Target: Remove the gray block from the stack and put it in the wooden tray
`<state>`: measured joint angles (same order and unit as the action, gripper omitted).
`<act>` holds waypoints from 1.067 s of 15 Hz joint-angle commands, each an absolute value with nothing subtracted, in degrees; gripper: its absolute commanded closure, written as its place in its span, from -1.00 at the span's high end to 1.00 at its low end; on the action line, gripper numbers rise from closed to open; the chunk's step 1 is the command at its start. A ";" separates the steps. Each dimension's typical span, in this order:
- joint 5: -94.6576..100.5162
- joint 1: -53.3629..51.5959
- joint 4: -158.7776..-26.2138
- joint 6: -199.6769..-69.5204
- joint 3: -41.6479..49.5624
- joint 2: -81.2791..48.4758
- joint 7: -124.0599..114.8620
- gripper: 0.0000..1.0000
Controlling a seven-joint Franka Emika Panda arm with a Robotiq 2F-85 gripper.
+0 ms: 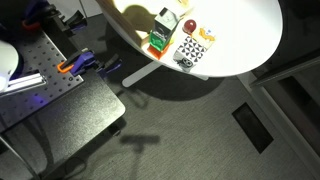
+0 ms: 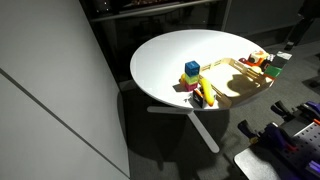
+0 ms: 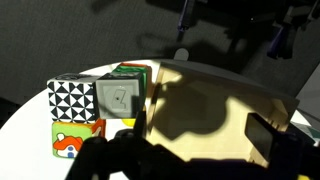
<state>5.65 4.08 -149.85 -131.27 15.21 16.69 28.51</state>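
Note:
The gray block (image 1: 163, 17) is a pale cube on top of the stack (image 1: 157, 40), above a green cube with an orange piece below. In the wrist view the gray block (image 3: 120, 97) shows a pale face with a mark, with the green cube just behind it. The wooden tray (image 3: 215, 105) lies right beside the stack and is partly in shadow; it also shows in both exterior views (image 2: 243, 80) (image 1: 130, 12). My gripper (image 3: 200, 138) is open and empty, its dark fingers spread high over the tray, to the right of the gray block.
A black-and-white patterned block (image 3: 72, 100) stands against the gray block, over a block with a mushroom picture (image 3: 68, 142). Small red and orange pieces (image 2: 258, 60) lie at the tray's far end. The white round table (image 2: 170, 55) ends close by. A black perforated platform (image 1: 60, 105) stands beside the table.

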 commanded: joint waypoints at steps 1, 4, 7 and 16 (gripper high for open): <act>5.60 5.53 -148.47 -134.95 14.13 12.37 25.66 1.00; 5.91 6.53 -148.40 -138.18 13.98 10.19 23.38 1.00; 6.58 7.88 -148.15 -139.97 14.02 8.80 21.79 1.00; 8.89 10.95 -147.37 -144.20 14.24 5.25 20.63 1.00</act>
